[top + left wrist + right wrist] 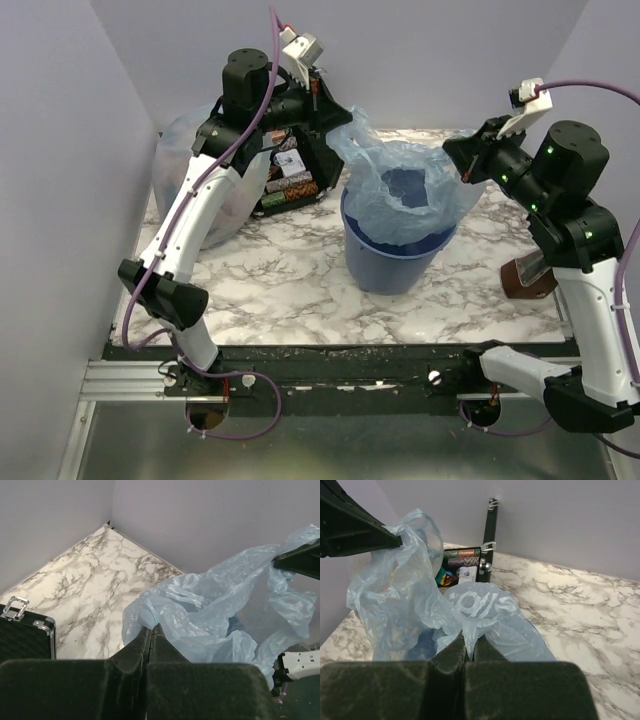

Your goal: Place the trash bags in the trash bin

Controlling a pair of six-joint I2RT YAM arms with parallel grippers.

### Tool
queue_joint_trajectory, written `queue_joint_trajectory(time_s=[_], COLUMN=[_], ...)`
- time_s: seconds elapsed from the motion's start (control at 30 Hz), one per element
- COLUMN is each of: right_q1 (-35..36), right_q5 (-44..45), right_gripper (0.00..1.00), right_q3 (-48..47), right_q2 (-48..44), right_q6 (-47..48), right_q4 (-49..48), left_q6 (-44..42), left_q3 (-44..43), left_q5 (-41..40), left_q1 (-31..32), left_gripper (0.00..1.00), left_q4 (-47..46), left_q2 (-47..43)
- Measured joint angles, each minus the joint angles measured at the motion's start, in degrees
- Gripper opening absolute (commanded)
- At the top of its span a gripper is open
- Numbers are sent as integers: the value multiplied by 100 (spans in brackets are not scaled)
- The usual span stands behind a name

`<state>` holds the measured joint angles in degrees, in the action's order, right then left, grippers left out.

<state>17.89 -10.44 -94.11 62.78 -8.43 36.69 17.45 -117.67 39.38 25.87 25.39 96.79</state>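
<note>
Nearest the arm bases, the marble desk (300,300) is lying bare in front, and a small brown object (527,275) is sitting at its right edge, just beside the right arm. In the middle of the desk the trash bin (390,265) is standing upright. The trash bag (375,170) is sitting over its top with its mouth gaping, folds spilling over the rim, and the bin's dark inside is showing through the opening.

The left gripper (338,122) (151,630) is pinching the bag's far-left edge with its jaws closed on the film, holding it above the rim. The right gripper (462,160) (468,640) is doing the same on the bag's right edge.

Behind the bin on the left, a black case (295,175) with coloured packets is standing open close to the left gripper. The left arm is crossing in front of it. Farthest back, a bulging clear bag (180,145) is resting against the left wall, partly hidden by that arm.
</note>
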Motion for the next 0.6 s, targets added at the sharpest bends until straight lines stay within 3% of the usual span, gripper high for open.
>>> queue_joint_trajectory(time_s=[0.27,0.43,0.6], right_q1=[-90,-103,-109], right_q5=[234,127,-111], right_gripper=[1,1,1], right_q3=[-94,-28,433], right_q2=[9,-520,-765], right_q6=[-17,31,160], right_q4=[136,306,142], left_q6=[341,640,968], left_q3=[-48,793,1252], left_q5=[330,350,413], left_q1=[-83,223,433], left_gripper=[0,0,0], left_q4=[-179,-960,-1705], left_q2=[212,-308,-131])
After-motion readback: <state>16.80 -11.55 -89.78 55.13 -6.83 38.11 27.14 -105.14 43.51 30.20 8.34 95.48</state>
